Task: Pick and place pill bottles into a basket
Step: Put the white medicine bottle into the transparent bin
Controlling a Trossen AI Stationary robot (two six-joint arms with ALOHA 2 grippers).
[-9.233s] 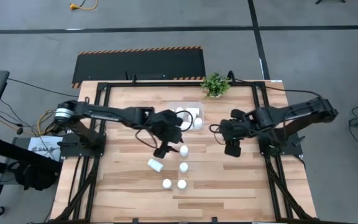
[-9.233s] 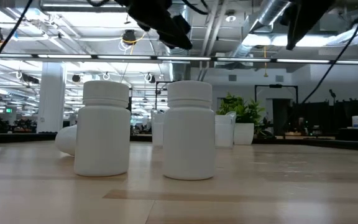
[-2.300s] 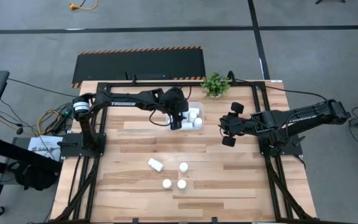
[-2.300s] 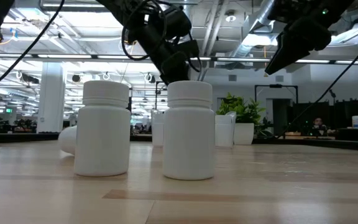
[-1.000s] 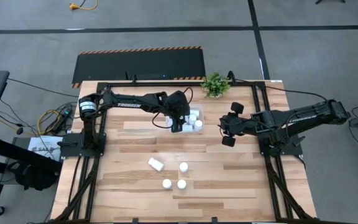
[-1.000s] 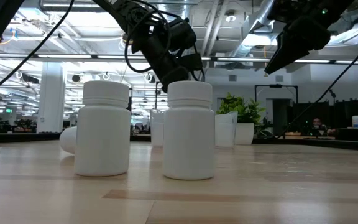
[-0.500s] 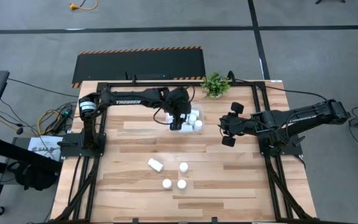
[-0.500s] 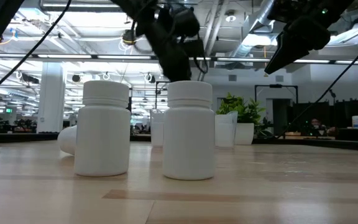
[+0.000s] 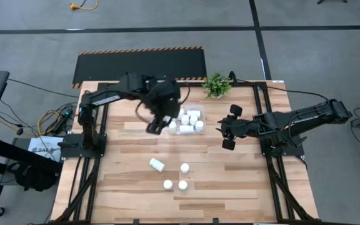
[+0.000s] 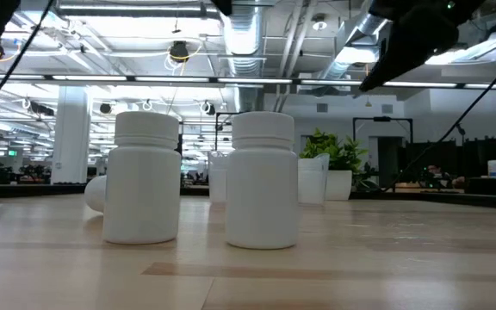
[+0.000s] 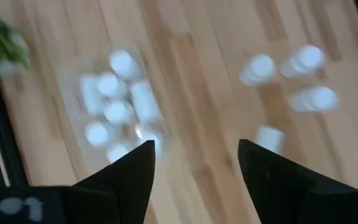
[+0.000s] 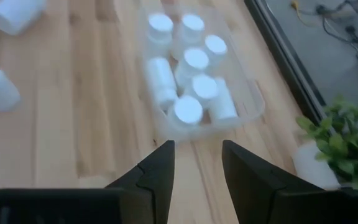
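The clear bin (image 9: 202,111) stands at the table's far middle with several white pill bottles (image 9: 194,117) in it; it also shows in the right wrist view (image 12: 253,107) and, blurred, in the left wrist view (image 11: 73,93). Loose bottles stand on their bases near the front (image 9: 184,167), (image 9: 167,184), (image 9: 182,185). One bottle (image 9: 157,164) lies on its side. My left gripper (image 9: 153,127) (image 11: 194,162) is open and empty, high above the table, left of the bin. My right gripper (image 9: 224,129) (image 12: 197,162) is open and empty, right of the bin.
A small green potted plant (image 9: 216,85) stands at the far edge, right of the bin, and shows in the low view (image 10: 334,164). Black frame rails run along the table's sides (image 9: 264,125). Bare wood lies on the table's near left (image 9: 117,175).
My left gripper has swung away from above the bin toward the table's left edge and has risen; in the low view it has gone out of the top of the picture. The bottle nearest the bin has gone from the table; the others have stayed where they were.
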